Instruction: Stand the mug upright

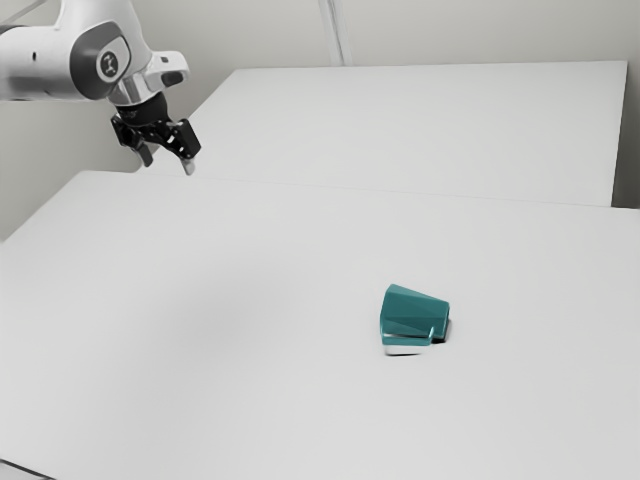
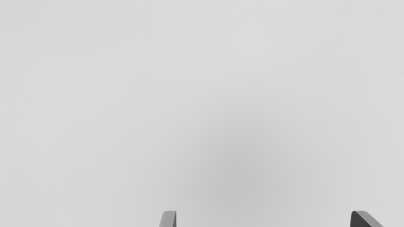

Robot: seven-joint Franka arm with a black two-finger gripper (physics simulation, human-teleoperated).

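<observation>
Exterior view: tipped mug (image 1: 415,312), long axis crosswise, wider end toward the exterior view's left; end effector (image 1: 168,163) spread.

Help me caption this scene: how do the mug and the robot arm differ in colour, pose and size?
The mug is teal; the arm is mostly white and grey. The mug lies on the table; the arm hangs above it, jaws apart. The mug is small beside the arm. Neither touches the other.
</observation>
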